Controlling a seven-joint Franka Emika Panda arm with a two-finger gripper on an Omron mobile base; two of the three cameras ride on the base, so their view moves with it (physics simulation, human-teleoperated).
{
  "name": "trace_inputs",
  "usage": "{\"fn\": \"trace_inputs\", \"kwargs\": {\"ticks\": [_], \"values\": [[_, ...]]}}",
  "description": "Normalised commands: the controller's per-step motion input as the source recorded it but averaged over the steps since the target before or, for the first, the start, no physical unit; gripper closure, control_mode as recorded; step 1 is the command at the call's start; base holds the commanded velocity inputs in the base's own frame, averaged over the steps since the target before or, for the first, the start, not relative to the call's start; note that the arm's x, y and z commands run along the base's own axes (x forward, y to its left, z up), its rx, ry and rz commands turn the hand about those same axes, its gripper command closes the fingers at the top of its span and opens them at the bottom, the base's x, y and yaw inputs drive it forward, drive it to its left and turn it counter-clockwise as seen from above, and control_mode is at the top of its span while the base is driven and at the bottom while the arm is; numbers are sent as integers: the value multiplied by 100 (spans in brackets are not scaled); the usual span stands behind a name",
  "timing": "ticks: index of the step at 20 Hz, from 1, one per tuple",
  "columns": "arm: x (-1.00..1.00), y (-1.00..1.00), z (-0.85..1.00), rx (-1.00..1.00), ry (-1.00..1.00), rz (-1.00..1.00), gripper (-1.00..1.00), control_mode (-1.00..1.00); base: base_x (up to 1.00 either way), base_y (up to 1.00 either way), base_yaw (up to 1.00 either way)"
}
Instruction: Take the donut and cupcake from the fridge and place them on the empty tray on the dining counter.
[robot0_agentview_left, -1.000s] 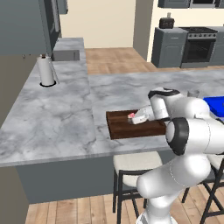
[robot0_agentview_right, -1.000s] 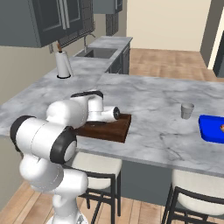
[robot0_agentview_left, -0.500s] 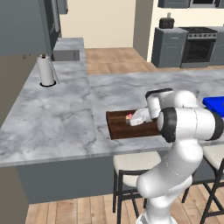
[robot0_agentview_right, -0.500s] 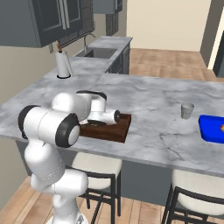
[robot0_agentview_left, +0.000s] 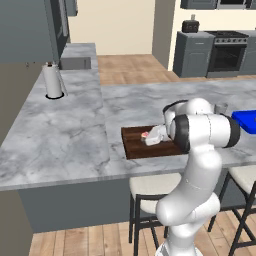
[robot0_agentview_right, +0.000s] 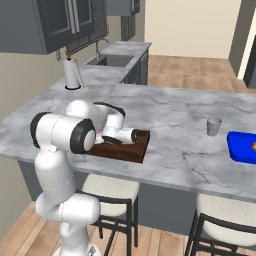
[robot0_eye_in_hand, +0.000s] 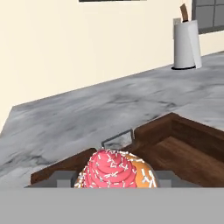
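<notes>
The gripper (robot0_eye_in_hand: 114, 181) reaches low over the tray (robot0_eye_in_hand: 192, 151) on the marble counter (robot0_eye_in_hand: 87, 113), its two fingers closed on the cupcake (robot0_eye_in_hand: 111, 169). Pink frosting sits directly between the fingertips, and tray wood lies just ahead and below. The cupcake seems to hang slightly above the tray floor, though contact is hard to judge. To finish well, lower it straight down, keep it upright, then let the fingers part and lift away cleanly.
</notes>
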Motion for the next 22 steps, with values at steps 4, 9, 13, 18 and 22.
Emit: {"fn": "trace_inputs", "kwargs": {"ticks": [4,9,13,18,22], "values": [[37,0,-26,0,-3,0,100,-100,0,0,0],[40,0,-26,0,-3,0,100,-100,0,0,0],[43,0,-24,0,-2,0,100,-100,0,0,0],[39,0,-25,0,-3,0,100,-100,0,0,0],[14,4,-29,0,-7,0,-100,-100,0,0,0]]}}
